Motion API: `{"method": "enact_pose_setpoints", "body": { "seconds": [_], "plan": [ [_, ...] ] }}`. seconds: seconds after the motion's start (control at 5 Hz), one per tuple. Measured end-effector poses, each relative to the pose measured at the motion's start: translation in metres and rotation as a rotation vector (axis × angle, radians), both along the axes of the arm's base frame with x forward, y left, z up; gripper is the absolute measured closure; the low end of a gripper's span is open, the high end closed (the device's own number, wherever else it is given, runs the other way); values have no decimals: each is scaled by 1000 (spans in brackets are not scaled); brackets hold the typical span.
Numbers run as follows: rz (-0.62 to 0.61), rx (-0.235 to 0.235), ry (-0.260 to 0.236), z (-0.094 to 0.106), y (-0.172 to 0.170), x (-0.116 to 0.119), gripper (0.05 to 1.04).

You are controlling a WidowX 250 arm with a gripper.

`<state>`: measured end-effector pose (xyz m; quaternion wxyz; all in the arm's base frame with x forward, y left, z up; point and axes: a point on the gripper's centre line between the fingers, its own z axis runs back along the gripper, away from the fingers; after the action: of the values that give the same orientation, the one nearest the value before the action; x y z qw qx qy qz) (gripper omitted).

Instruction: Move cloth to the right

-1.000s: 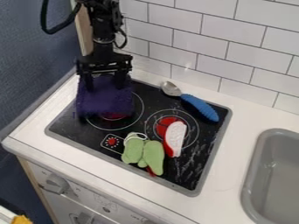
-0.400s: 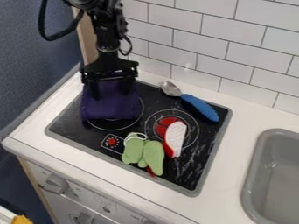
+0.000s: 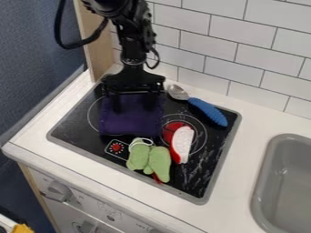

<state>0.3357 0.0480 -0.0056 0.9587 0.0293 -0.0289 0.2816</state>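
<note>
The black gripper (image 3: 135,99) hangs over the upper left part of the stove top. Its two fingers stand apart, open, over the upper half of the dark purple cloth (image 3: 130,122). Spread out roughly square, the cloth covers part of the left burner ring and reaches towards the right one. Its top edge is hidden under the gripper. Whether the fingertips press on the cloth I cannot tell.
Right of the cloth are a blue-handled spoon (image 3: 208,112) and a red and white toy (image 3: 182,144). Green toy pieces (image 3: 159,163) lie just below it. A grey sink (image 3: 290,182) is at the right, a tiled wall (image 3: 243,50) behind.
Gripper and cloth have moved right together, and slightly down in the view. The left side of the left burner ring shows now. The other objects have stayed where they were.
</note>
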Motion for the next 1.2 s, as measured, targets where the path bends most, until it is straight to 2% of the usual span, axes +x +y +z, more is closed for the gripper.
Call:
{"method": "enact_pose_setpoints", "body": {
  "seconds": [0.4, 0.6, 1.2],
  "plan": [
    [-113, -34, 5, 1, -36, -13, 85],
    [-154, -38, 5, 5, -43, -20, 85],
    [-120, -81, -66, 42, -36, -18, 85]
  ]
}}
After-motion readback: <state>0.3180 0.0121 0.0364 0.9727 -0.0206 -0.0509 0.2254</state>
